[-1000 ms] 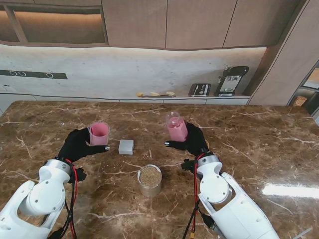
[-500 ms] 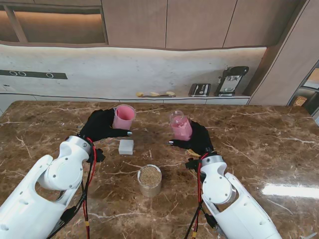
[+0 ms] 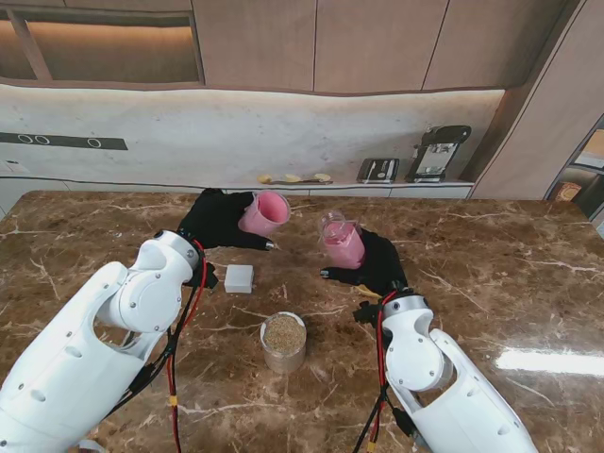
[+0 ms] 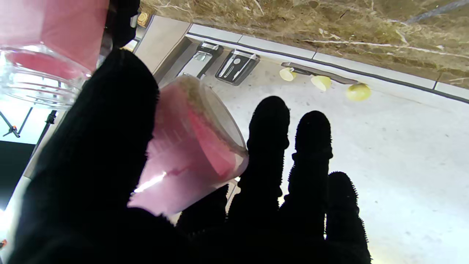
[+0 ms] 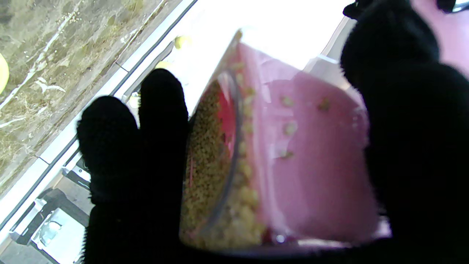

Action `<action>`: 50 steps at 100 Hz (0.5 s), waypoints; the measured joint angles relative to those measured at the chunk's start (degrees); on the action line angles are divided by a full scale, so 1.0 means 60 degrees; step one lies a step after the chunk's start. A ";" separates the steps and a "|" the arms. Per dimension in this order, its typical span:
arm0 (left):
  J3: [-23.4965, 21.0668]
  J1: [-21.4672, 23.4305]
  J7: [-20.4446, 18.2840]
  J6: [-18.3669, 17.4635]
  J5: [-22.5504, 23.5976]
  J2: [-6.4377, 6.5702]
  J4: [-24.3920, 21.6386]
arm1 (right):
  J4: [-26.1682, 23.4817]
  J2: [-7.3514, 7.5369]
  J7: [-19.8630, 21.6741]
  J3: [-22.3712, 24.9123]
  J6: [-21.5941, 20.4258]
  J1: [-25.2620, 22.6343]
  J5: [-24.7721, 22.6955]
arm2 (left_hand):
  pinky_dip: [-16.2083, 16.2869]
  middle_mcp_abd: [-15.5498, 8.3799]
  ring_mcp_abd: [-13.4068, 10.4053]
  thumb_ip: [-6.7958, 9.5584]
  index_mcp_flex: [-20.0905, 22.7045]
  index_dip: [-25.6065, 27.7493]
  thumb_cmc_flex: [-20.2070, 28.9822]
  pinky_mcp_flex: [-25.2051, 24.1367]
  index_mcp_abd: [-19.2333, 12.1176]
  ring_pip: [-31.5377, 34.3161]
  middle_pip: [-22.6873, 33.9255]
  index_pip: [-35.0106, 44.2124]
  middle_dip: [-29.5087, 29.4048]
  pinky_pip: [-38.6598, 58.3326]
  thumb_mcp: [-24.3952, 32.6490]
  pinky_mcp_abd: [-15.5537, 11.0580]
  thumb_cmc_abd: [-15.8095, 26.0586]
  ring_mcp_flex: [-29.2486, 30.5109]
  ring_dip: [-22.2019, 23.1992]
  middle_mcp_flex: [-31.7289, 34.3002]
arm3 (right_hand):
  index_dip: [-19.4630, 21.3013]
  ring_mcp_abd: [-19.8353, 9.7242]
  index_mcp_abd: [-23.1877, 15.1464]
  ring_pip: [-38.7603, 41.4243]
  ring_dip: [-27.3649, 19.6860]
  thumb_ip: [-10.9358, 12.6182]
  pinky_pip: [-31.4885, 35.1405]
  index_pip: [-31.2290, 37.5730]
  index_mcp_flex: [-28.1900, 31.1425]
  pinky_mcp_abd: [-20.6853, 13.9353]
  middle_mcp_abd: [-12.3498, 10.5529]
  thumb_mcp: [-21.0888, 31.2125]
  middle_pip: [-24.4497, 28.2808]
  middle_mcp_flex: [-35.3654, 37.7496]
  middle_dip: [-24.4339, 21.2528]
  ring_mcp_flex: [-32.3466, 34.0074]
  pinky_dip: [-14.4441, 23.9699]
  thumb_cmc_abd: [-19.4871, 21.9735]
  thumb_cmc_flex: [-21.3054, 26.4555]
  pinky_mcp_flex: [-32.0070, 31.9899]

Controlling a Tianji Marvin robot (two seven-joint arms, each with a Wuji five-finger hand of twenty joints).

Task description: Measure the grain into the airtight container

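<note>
Left hand (image 3: 219, 219) grasps a tilted pink plastic measuring cup (image 3: 264, 213); right hand (image 3: 376, 263) grips a clear pink-lined jar (image 3: 339, 242); no legible writing.

Brown marble table (image 3: 491, 283) veined in white and tan. Black gloves on left hand (image 3: 219, 219) and right hand (image 3: 376, 262); white arm shells with red and black cables alongside. Pink measuring cup (image 3: 265, 213), clear-walled, pink showing through. Clear jar (image 3: 339, 242) tinted pink, tan-yellow grains (image 5: 212, 161) speckled against its wall in the right wrist view. Small pale grey block (image 3: 239, 277). Round container (image 3: 283, 342) with pale rim, filled with beige-brown grain. Pale grey stone-patterned back wall (image 3: 236, 132), warm brown wood-tone cabinets (image 3: 368, 42), yellow fruits (image 4: 358, 91) on the white counter, black appliance (image 3: 438, 151).
</note>
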 measured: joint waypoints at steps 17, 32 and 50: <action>0.0306 -0.0364 -0.0082 0.0010 0.0414 0.0058 -0.0006 | 0.0064 0.0022 -0.0004 -0.0132 0.0058 0.0052 -0.0086 | 0.0000 0.0009 0.0113 0.0000 0.0000 0.0342 -0.0004 -0.0005 0.0042 0.0278 0.0441 0.0000 0.0263 0.0273 0.0000 0.0032 0.0000 0.0192 0.0301 0.0000 | 0.0000 0.0000 0.0000 0.0000 0.0000 0.0000 0.0000 0.0000 0.0000 0.0000 0.0000 0.0000 0.0000 0.0000 0.0000 0.0000 0.0000 0.0000 0.0000 0.0000; 0.0592 -0.0659 -0.0156 0.0016 0.0493 0.0077 0.0005 | 0.0140 0.0024 0.0056 -0.0238 0.0191 0.0122 -0.0102 | 0.0000 0.0009 0.0126 0.0000 0.0000 0.0374 -0.0004 -0.0005 0.0064 0.0279 0.0553 0.0000 0.0351 0.0369 0.0000 0.0102 0.0000 0.0192 0.0367 0.0000 | 0.0000 0.0000 0.0000 0.0000 0.0000 0.0000 0.0000 0.0000 0.0000 0.0000 0.0000 0.0000 0.0000 0.0002 0.0000 0.0000 0.0000 0.0000 0.0000 0.0000; 0.0955 -0.0913 -0.0316 -0.0038 0.0946 0.0107 -0.0028 | 0.0142 0.0027 0.0137 -0.0282 0.0306 0.0159 -0.0151 | 0.0000 0.0010 0.0127 0.0000 0.0000 0.0464 -0.0004 -0.0007 0.0064 0.0279 0.0580 -0.0001 0.0359 0.0386 0.0000 0.0105 0.0000 0.0192 0.0377 0.0000 | 0.0000 0.0000 0.0000 0.0000 0.0000 0.0000 0.0000 0.0000 0.0000 0.0000 0.0000 0.0000 0.0000 0.0002 0.0000 0.0000 0.0000 0.0000 0.0000 0.0002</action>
